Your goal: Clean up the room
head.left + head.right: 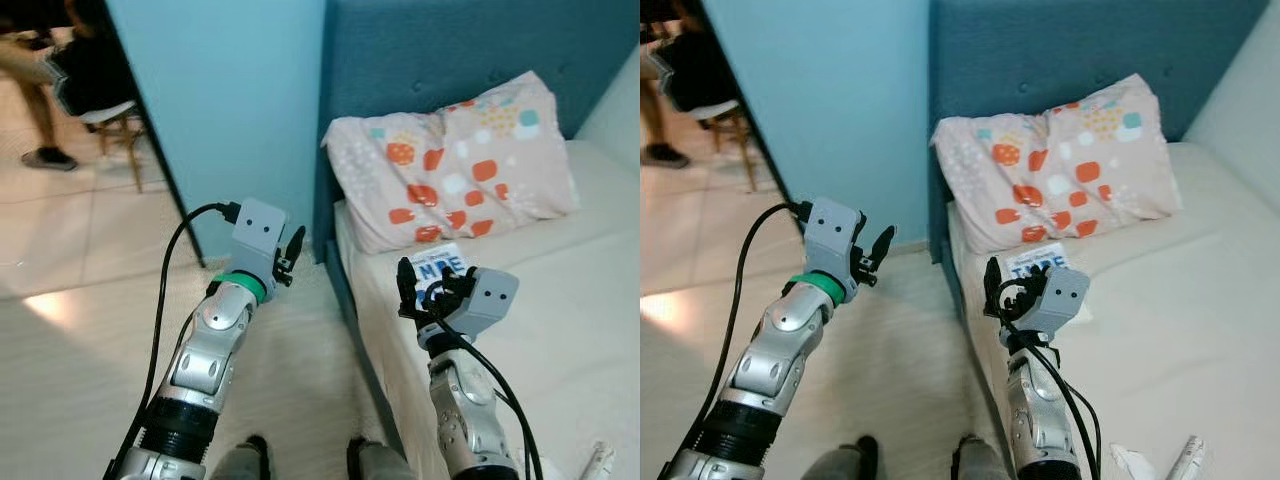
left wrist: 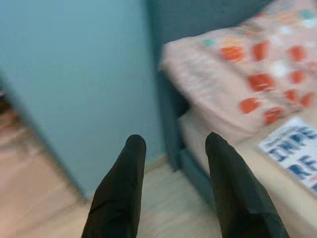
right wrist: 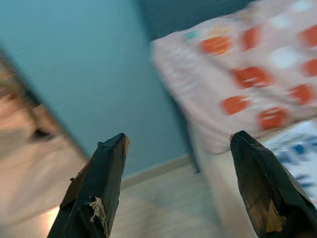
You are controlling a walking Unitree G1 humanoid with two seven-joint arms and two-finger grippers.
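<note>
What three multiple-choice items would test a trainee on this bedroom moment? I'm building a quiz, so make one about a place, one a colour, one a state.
1. Where does the white-and-blue printed item lie?
A. on the floor
B. on the mattress just in front of the pillow
C. on the chair

2. What colour is the headboard?
A. dark teal-blue
B. red
C. white

3. How does the right hand stand?
A. shut on the pillow
B. shut on a cable
C. open, holding nothing

Key: 1 B, it lies on the sheet below the pillow's edge; 2 A, the padded panel behind the pillow shows it; 3 C, the right wrist view shows its fingers spread apart with nothing between them.
</note>
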